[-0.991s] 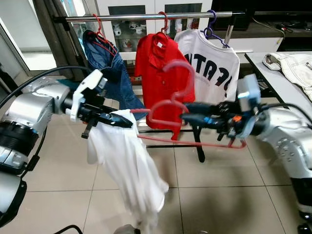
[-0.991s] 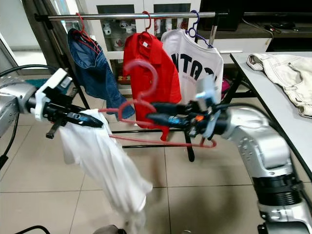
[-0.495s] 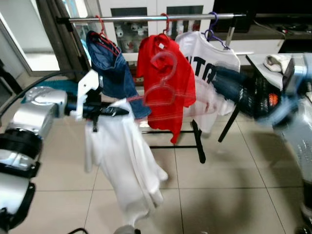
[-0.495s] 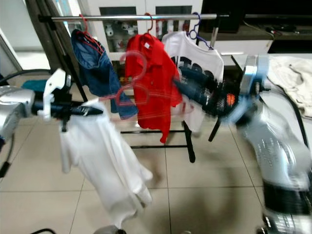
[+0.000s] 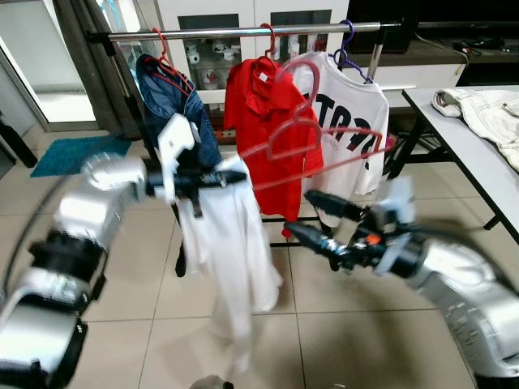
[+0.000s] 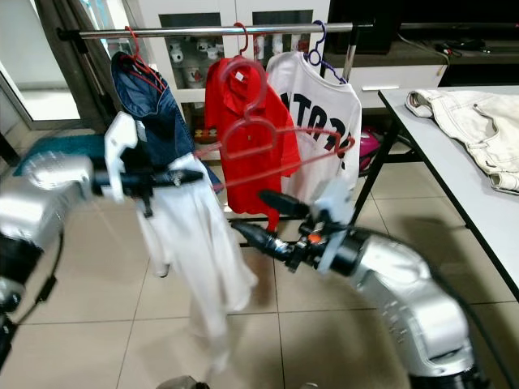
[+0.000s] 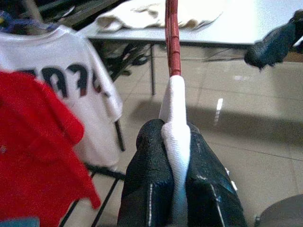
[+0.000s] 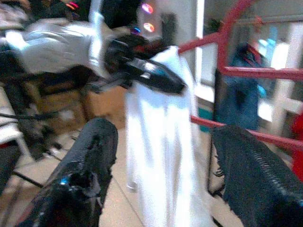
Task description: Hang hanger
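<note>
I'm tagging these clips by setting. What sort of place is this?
Probably a room in a home: a clothes rail hung with shirts, a white display cabinet behind it, tiled floor, and a table holding a garment.

Beige tiled floor [image 5: 340, 332], white cabinet [image 5: 227, 32], grey table [image 5: 478, 154]

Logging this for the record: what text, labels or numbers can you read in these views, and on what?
"TA" plus more black block letters on the white T-shirt hanging on the rail: partly folded and hidden by the pink hanger, so the full word is unreadable.
Nothing else carries readable text.
</note>
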You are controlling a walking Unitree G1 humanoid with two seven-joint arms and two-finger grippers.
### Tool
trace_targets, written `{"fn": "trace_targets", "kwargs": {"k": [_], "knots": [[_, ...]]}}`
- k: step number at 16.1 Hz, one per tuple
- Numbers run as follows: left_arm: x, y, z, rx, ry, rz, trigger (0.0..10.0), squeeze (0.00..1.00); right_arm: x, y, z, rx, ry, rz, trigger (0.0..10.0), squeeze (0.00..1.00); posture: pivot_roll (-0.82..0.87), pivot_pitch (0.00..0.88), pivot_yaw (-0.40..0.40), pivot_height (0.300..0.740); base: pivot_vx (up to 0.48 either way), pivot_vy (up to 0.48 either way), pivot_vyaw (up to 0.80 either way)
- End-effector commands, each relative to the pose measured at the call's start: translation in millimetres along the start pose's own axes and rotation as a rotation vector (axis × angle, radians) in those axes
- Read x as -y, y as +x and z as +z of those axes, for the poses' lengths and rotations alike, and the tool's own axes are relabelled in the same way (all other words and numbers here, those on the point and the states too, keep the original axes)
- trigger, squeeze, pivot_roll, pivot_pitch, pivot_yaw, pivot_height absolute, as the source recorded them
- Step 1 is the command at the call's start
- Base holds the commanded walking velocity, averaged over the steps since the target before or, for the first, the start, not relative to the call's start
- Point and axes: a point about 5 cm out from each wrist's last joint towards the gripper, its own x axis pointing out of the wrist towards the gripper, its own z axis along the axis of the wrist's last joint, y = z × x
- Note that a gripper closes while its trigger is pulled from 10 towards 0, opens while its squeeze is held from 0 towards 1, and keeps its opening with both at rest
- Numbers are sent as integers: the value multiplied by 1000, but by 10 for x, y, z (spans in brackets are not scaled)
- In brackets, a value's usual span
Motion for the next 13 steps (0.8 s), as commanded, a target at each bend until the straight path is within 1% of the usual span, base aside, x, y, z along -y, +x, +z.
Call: {"fn": "trace_targets", "kwargs": {"k": [1, 2, 3, 4, 5, 6, 7, 8, 9, 10, 11, 12, 13], "knots": [[-18, -35, 18, -2, 13, 62, 0, 0, 37, -2, -63, -22, -6, -73, 10000, 1000, -111, 0, 98, 740, 0, 0, 0], [45, -44, -90, -7, -20, 114, 0, 0, 66, -30, -128, -19, 20, -172, 10000, 1000, -114, 0, 98, 740, 0, 0, 0], [84, -74, -197, -29, -20, 182, 0, 0, 82, -62, -179, -15, 29, -258, 10000, 1000, -114, 0, 95, 740, 0, 0, 0], [123, -90, -254, -24, -27, 242, 0, 0, 80, -85, -231, -13, 49, -329, 10000, 349, -116, 0, 95, 740, 0, 0, 0], [185, -93, -262, 9, -37, 302, 706, 0, 89, -111, -302, -20, 72, -425, 10000, 0, -119, 0, 95, 740, 0, 0, 0], [214, -101, -266, 20, -38, 342, 4549, 0, 92, -128, -335, -22, 87, -475, 10000, 0, -120, 0, 94, 740, 0, 0, 0], [303, -89, -342, -24, -62, 419, 10000, 0, 95, -150, -397, -23, 143, -590, 10000, 0, -123, 0, 93, 740, 0, 0, 0], [357, -68, -366, -29, -76, 420, 10000, 0, 93, -143, -405, -21, 156, -622, 10000, 0, -125, 0, 93, 740, 0, 0, 0], [430, -21, -390, -8, -105, 447, 10000, 0, 108, -121, -416, -22, 165, -679, 10000, 0, -127, 0, 92, 740, 0, 0, 0], [444, -5, -398, 4, -117, 462, 10000, 0, 118, -112, -418, -22, 164, -695, 10000, 0, -127, 0, 92, 740, 0, 0, 0], [494, 44, -447, -3, -144, 473, 10000, 0, 138, -90, -431, -25, 149, -714, 10000, 0, -128, 0, 86, 740, 0, 0, 0], [513, 50, -461, -10, -150, 474, 10000, 0, 140, -87, -430, -30, 129, -717, 10000, 0, -131, 0, 84, 740, 0, 0, 0], [545, 41, -493, -37, -147, 483, 10000, 0, 140, -90, -436, -40, 115, -728, 10000, 0, -128, 0, 75, 740, 0, 0, 0]]}}
